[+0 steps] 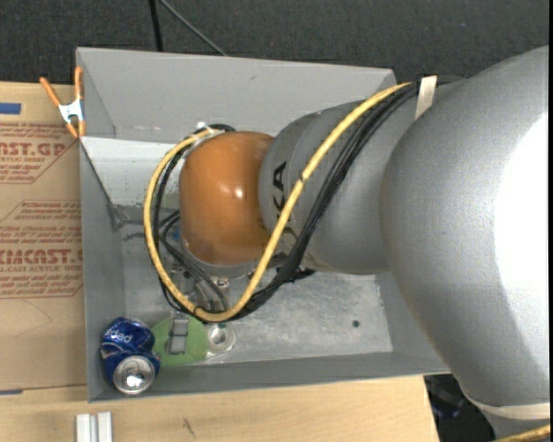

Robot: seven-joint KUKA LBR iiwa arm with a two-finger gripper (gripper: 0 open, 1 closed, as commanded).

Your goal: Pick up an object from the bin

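Because the arm's orange cover (223,196) and its looped cables (153,219) hide most of the wrist, the relation that matters has to be read low down, beside the crushed blue can (127,354) at the grey bin's (258,86) floor. The gripper (178,336) shows as a small dark tip just to the right of that can, and it sits over a pale green flat piece (196,347) lying just beside the can on the same side. The dark tip covers the middle of the green piece, so the piece runs out from under it, both toward the can and away from it. Whether the gripper is spread wide, narrow or closed on anything I cannot tell (the tip is too dark and too hemmed in by the wrist).

A small shiny round bit (220,337) lies further from the can, past the green piece; what it is I cannot make out. The can lies on its side, its silver end turned toward the bin's near wall.

My judgement is that the green piece is the likeliest pick, since it is directly below the tip, while the can is off to one side and would need a sideways shift.
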